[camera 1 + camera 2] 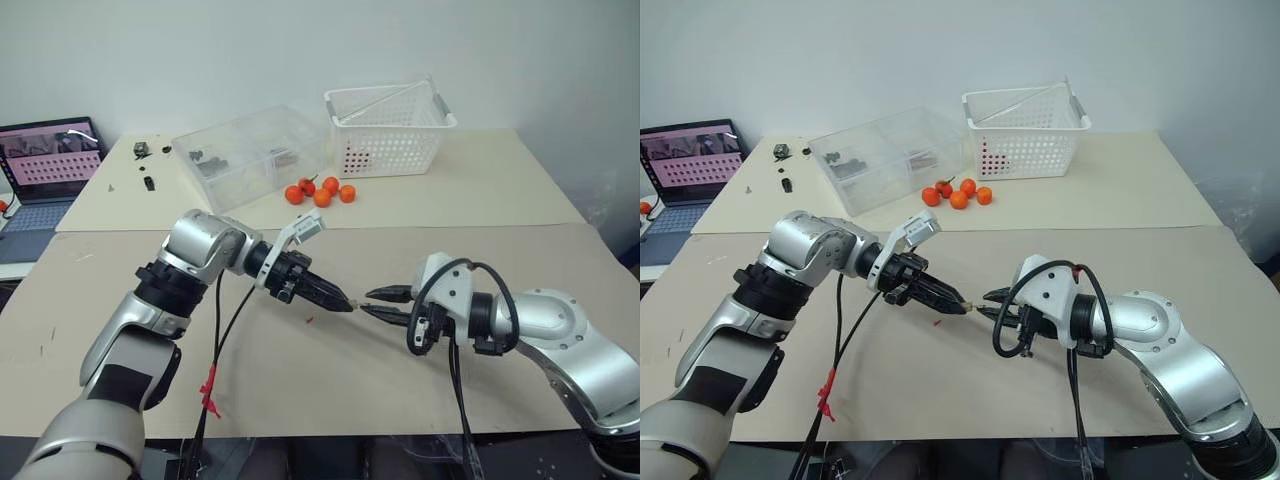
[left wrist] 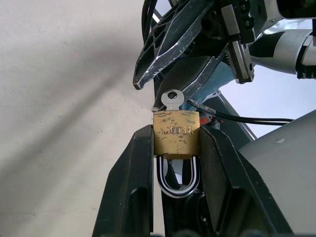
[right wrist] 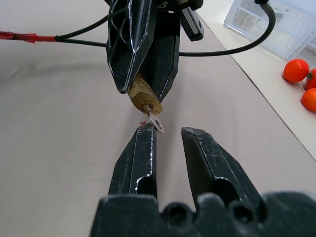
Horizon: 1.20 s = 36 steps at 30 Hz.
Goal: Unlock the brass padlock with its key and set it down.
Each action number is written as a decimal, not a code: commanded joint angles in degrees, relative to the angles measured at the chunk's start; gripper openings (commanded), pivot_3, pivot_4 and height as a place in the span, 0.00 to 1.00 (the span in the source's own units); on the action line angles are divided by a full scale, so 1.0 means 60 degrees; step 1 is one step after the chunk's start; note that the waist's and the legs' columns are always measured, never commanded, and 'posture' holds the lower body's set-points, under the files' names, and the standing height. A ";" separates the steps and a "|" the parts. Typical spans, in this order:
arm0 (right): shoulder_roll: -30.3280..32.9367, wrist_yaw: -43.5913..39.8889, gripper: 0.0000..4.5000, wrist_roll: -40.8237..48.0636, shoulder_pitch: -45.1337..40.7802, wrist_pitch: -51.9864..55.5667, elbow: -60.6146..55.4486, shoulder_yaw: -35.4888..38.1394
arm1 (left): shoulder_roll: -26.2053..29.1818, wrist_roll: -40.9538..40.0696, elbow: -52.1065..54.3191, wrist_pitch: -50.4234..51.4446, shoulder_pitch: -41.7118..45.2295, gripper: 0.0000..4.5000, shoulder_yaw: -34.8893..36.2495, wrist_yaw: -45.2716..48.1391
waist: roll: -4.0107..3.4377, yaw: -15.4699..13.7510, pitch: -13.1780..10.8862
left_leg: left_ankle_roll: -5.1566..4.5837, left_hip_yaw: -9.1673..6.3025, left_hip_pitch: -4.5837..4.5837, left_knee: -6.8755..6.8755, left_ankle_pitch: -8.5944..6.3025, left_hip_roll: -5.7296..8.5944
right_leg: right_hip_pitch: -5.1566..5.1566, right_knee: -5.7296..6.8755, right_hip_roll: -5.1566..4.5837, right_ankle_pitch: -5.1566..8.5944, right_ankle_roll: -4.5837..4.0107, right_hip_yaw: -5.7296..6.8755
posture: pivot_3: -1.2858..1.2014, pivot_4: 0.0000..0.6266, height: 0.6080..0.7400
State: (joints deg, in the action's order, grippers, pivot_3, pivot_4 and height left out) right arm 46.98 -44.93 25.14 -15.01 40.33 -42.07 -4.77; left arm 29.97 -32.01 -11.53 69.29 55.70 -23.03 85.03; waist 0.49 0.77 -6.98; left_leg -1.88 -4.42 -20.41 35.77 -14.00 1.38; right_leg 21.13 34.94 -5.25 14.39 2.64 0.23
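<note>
Left gripper (image 1: 340, 299) clamps the small gold-coloured brass padlock (image 2: 176, 134) between its two black fingers (image 2: 129, 177), held in the air above the middle of the beige worktop (image 1: 300, 380), near the front edge side. The lock's silvery U-shaped shackle (image 2: 177, 180) points back into the left gripper and looks seated in the body. Small silvery metal key (image 2: 171, 100) sits in the keyhole on the end opposite the shackle, its round bow sticking out toward the right gripper (image 3: 167, 132). Right gripper is partly open, fingers apart with a narrow gap; one fingertip (image 3: 146, 134) is right at the key bow, and I cannot tell if it touches; the fingers are not closed on the key. Both grippers meet tip to tip over the worktop centre. Tiny red speck (image 1: 309, 320) lies on the worktop just below the left gripper. Toward the far edge: five small oranges (image 1: 320, 190) in a cluster, a clear plastic compartment box (image 1: 250, 155) beside them, a white perforated plastic basket (image 1: 388, 128) near the far right corner. Open laptop (image 1: 45, 165) stands off the worktop's far left corner.
</note>
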 commanded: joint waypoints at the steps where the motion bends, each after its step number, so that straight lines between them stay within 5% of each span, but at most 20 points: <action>1: 0.0131 0.0035 0.25 0.0228 -0.0143 0.0119 -0.0364 0.0439 | 0.0074 -0.0197 0.0250 -0.0121 0.0219 0.18 -0.0005 0.0170 | 0.0000 -0.0001 0.0000 | 0.0000 0.0000 0.0000 0.0000 0.0000 0.0000 | 0.0000 0.0000 0.0000 0.0000 0.0000 -0.0001 | 0.52 0.24 1.00; 26: 0.0118 0.0476 0.25 0.0906 -0.0267 0.0626 -0.0760 0.0568 | 0.0052 0.0036 -0.0212 -0.0559 0.0486 0.18 -0.0284 0.0394 | 0.0000 -0.0003 0.0000 | -0.0007 -0.0001 0.0000 0.0003 -0.0004 0.0001 | 0.0001 -0.0002 0.0000 0.0000 -0.0001 -0.0012 | 0.52 0.24 1.00; 29: 0.0129 0.0529 0.01 0.0968 -0.0263 0.0670 -0.0771 0.0582 | 0.0003 0.0030 -0.0272 -0.0566 0.0536 0.18 -0.0287 0.0377 | 0.0000 -0.0003 -0.0001 | -0.0009 -0.0001 0.0000 0.0003 -0.0005 0.0001 | 0.0002 -0.0002 0.0000 0.0001 -0.0001 -0.0013 | 0.52 0.24 1.00; 36: 0.0126 0.0590 0.01 0.1058 -0.0213 0.0724 -0.0800 0.0608 | 0.0097 0.0090 -0.0235 -0.0763 0.0594 0.18 -0.0340 0.0482 | 0.0000 -0.0001 -0.0001 | -0.0016 0.0000 0.0001 0.0003 -0.0009 0.0001 | 0.0002 -0.0004 0.0001 0.0001 -0.0001 -0.0017 | 0.52 0.24 1.00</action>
State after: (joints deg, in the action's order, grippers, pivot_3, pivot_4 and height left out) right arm 47.75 -42.44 30.73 -15.42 44.49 -44.98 -3.32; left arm 30.19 -31.40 -13.67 66.03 57.70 -25.15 86.80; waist 0.49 0.77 -6.98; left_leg -1.98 -4.42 -20.40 35.79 -14.06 1.38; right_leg 21.14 34.92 -5.24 14.40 2.64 0.13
